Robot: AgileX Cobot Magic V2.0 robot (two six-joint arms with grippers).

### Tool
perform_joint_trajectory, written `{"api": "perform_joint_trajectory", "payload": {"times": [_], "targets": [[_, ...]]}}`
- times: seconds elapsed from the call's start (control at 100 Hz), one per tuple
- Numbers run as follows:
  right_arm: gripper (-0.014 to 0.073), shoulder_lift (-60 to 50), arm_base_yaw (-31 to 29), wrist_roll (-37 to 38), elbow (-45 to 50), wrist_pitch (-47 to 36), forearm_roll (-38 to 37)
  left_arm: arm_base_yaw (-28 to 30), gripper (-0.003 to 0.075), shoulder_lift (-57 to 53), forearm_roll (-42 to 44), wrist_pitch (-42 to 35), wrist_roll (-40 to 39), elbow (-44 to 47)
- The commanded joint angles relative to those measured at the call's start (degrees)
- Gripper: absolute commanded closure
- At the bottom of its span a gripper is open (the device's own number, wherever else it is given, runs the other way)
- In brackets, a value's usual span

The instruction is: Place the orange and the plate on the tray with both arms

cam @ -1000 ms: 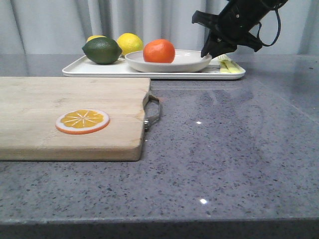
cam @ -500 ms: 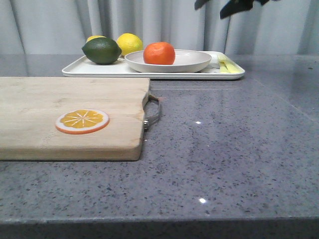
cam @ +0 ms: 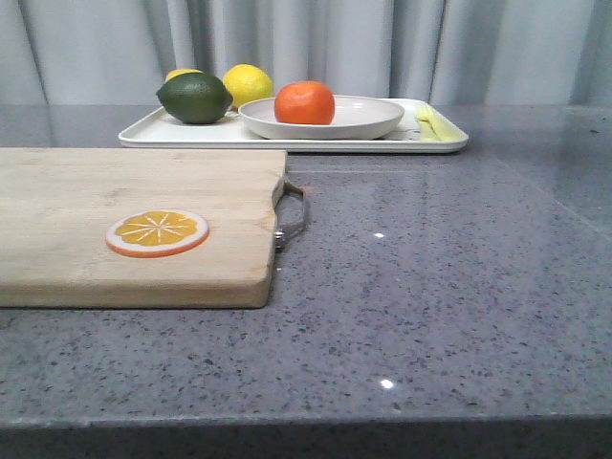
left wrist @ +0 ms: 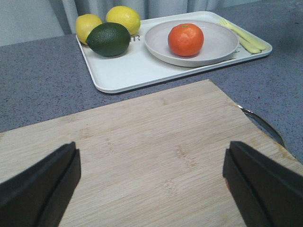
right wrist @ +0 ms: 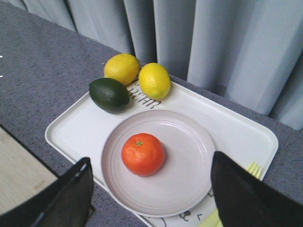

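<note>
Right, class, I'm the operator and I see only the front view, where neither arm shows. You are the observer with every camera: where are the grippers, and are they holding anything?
Observer: The left gripper hangs open over the wooden cutting board, holding nothing.
Operator: And the right one?
Observer: The right gripper is open and empty too, raised over the plate, which lies on the tray with the orange on it.
Operator: What is behind the dark green fruit?
Observer: Two lemons side by side, with printed lettering on the tray next to them.
</note>
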Motion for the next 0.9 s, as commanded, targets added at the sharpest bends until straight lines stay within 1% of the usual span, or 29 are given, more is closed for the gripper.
{"api": "perform_joint_trajectory", "payload": {"times": [0.0,0.15,0.34,0.51,0.7,0.79,0.89], "targets": [[0.0065,-7.36,-0.36,-4.50,3.34,-3.73,4.20,0.06,0.0132,-0.17,-1.05,-2.93,-0.72,-1.58],[0.0065,-16.76,-0.36,-7.47,16.12,-9.61,5.38,0.06,0.0132,-0.17,-1.05,-2.93,-0.82,-1.58],[0.0065,-31.78,-0.36,-12.93,36.88,-21.88,5.38,0.06,0.0132,-0.17,-1.05,-2.93,-0.82,-1.58],[0.0065,-46.24,-0.36,-13.35,55.08,-32.83,5.38,0.06,0.0133,-0.17,-1.05,-2.93,-0.82,-1.58],[0.0065,-58.98,-0.36,-13.56,73.87,-42.22,5.26,0.06,0.0133,-0.17,-1.05,-3.03,-0.82,-1.58],[0.0065,-64.74,-0.36,-13.56,80.67,-46.39,5.26,0.06,0.0133,-0.17,-1.05,-3.03,-0.82,-1.58],[0.0065,-70.27,-0.36,-13.56,87.05,-48.55,5.46,0.06,0.0134,-0.17,-1.05,-3.03,-0.82,-1.58]]}}
